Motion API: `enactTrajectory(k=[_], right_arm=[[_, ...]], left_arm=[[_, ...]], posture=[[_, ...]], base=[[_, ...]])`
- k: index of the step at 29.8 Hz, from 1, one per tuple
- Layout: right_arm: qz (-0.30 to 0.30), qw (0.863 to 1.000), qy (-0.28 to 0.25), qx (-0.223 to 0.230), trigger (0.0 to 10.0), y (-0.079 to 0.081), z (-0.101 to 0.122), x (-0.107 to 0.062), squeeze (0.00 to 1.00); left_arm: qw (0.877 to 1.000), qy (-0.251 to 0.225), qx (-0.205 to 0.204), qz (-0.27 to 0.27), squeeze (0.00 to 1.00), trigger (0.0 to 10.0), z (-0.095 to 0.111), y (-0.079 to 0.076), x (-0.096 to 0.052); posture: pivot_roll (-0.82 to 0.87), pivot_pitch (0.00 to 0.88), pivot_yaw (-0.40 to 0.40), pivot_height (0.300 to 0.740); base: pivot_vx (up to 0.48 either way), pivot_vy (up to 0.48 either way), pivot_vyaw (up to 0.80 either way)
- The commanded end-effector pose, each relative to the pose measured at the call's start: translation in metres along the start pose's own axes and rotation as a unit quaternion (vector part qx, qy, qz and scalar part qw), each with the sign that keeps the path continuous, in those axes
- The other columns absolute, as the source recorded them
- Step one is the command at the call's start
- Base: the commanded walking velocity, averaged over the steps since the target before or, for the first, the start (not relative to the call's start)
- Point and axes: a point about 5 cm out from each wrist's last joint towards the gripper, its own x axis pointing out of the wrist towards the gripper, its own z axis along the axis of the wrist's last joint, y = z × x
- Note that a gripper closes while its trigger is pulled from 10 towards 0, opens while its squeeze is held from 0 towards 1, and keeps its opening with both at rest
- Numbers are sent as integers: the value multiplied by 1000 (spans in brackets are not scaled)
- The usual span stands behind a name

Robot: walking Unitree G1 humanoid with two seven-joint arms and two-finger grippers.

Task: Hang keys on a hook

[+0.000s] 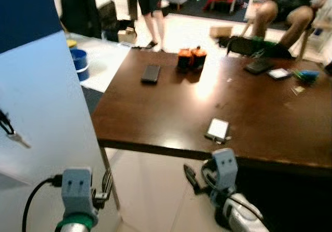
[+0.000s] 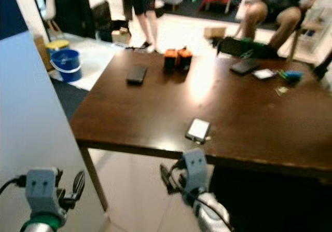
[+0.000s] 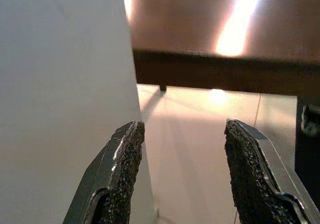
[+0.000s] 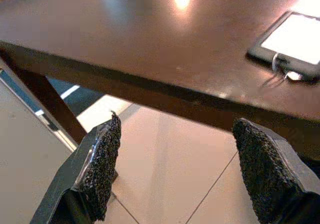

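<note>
A silver key on a dark strap (image 1: 15, 136) hangs against the white panel (image 1: 46, 102) at my left; the hook itself is cut off at the picture's edge. My left gripper (image 1: 105, 186) is low beside the panel's right edge, well below and to the right of the key. It is open and holds nothing, its fingers (image 3: 122, 154) apart next to the panel (image 3: 60, 83). My right gripper (image 1: 199, 173) sits just in front of the edge of the brown table (image 1: 166, 107). It is open and empty too, with both pads higher than the table top.
A white phone (image 1: 218, 128) lies near the table's front edge, a black phone (image 1: 151, 73) and orange objects (image 1: 191, 57) further back. A blue bucket (image 1: 79, 63) stands on the floor beyond the panel. People stand and sit behind the table.
</note>
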Motion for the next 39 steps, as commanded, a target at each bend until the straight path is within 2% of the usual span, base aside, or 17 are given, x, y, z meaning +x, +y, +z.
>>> enactTrajectory(k=[1, 8, 20, 34, 39], right_arm=[[4, 1000, 26, 0, 10000, 1, -12, -1, 0], [0, 1000, 24, 8, 10000, 3, -16, -3, 0], [-1, 999, 34, 1, 10000, 1, -26, -5, 0], [8, 1000, 18, 2, 10000, 6, -26, 0, 0], [9, 1000, 16, 1, 10000, 6, -27, 1, 0]], left_arm=[[1000, 2, 4, 6, 0, 10000, -1, 1, -1], [1000, 1, 0, -3, 0, 10000, -1, -4, 4], [1000, 2, -4, 3, 0, 10000, -5, -4, 10], [1000, -11, 22, 6, 0, 10000, 0, 0, 14], [1000, -16, 23, -3, 0, 10000, 1, -3, 14]], posture=[[-168, 31, 71, 740], [-184, 0, 90, 740], [-201, 0, 119, 740], [-181, 0, 131, 740], [-180, 0, 136, 740]], base=[[0, 0, -800], [0, 0, -800], [0, 0, 0], [0, 0, 0], [0, -341, 0]])
